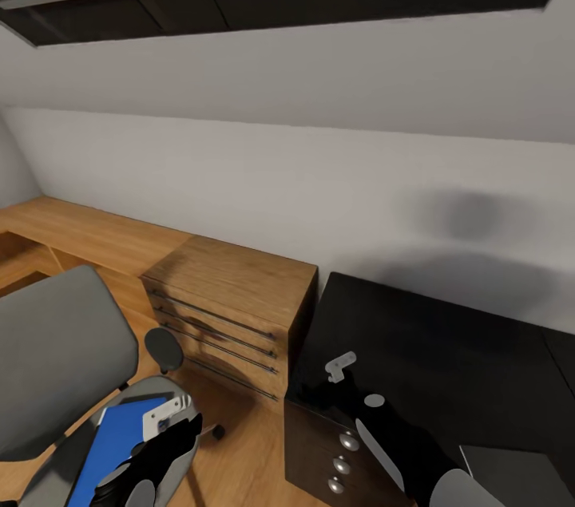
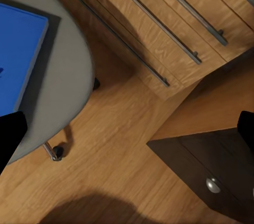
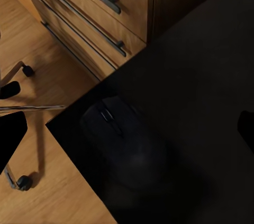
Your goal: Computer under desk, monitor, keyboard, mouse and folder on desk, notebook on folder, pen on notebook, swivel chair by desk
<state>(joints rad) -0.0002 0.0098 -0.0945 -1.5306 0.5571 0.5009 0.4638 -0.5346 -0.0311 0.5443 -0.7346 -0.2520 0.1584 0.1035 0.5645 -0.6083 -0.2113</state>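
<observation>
Right gripper (image 3: 127,129): fingers spread wide, nothing between them, hanging over the mouse (image 3: 124,142), which lies on the desk (image 3: 211,65) close to its near corner by the wooden dresser (image 3: 106,2). The right wrist view shows the mouse; in the head view it is hidden behind the right arm. Left gripper (image 2: 127,129): fingers likewise spread apart and empty, held above bare wood floor (image 2: 116,150) between the swivel chair (image 2: 63,60) and the desk's dark drawers (image 2: 211,166). The left wrist view shows one round silver knob (image 2: 213,184); the head view shows three down the drawer front. Folder (image 1: 116,443): flat on the swivel chair's seat, blue, toward the seat's back. Dresser stands just beside the desk's end, its drawers shut, contents not visible. Desk drawers also shut.
</observation>
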